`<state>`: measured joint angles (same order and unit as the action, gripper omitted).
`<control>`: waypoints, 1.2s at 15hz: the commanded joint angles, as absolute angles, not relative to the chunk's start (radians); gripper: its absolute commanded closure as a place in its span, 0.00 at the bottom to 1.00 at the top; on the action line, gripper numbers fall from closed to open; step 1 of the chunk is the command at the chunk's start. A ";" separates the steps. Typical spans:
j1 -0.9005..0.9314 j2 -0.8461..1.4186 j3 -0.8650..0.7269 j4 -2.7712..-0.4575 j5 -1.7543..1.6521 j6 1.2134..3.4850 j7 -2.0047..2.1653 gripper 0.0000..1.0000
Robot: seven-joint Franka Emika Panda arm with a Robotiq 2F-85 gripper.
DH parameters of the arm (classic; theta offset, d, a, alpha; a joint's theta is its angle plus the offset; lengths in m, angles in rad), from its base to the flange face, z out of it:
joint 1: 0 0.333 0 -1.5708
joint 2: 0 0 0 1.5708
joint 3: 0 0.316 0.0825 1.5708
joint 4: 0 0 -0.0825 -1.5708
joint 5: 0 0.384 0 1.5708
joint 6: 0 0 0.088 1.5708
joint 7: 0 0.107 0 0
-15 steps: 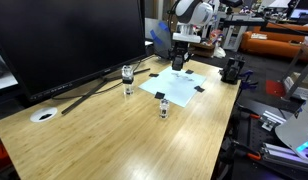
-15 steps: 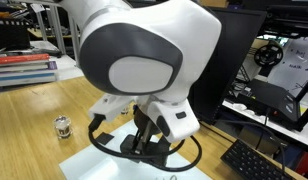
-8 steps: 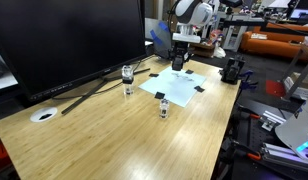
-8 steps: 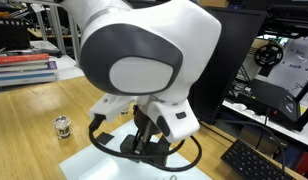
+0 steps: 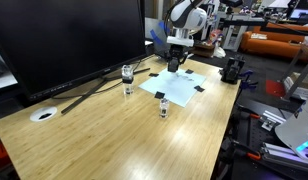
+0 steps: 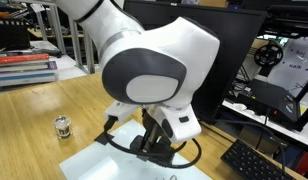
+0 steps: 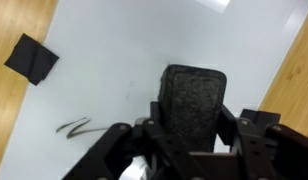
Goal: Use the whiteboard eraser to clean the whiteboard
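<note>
Jaws grip black oblong eraser (image 7: 191, 100) over thin white whiteboard (image 7: 124, 50); wiping step in hand, dark squiggle (image 7: 79, 126) looks next

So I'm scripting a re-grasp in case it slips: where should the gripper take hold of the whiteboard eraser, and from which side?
Across its long sides at mid-length, from straight above. The whiteboard eraser is a narrow oblong block: its short width fits between the jaws, leaving the underside flat toward the whiteboard. The wrist view shows the gripper holding it so.
</note>
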<state>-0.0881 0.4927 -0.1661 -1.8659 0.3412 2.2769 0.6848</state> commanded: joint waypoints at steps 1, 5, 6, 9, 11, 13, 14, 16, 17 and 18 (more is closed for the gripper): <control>-0.089 0.568 -0.179 -1.792 0.321 2.304 0.753 0.70; -0.106 0.645 -0.189 -1.725 0.327 2.322 0.793 0.70; -0.116 0.659 -0.185 -1.704 0.333 2.312 0.789 0.70; -0.136 0.694 -0.184 -1.646 0.339 2.296 0.794 0.70; -0.160 0.712 -0.170 -1.614 0.358 2.296 0.773 0.70; -0.182 0.736 -0.154 -1.577 0.375 2.285 0.755 0.70; -0.193 0.753 -0.146 -1.555 0.383 2.273 0.745 0.70; -0.216 0.790 -0.130 -1.513 0.407 2.252 0.737 0.70; -0.228 0.807 -0.122 -1.494 0.421 2.239 0.735 0.70; -0.242 0.823 -0.115 -1.475 0.438 2.225 0.734 0.70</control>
<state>-0.1877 0.7738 -0.1538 -1.5590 0.3928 2.2951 0.7601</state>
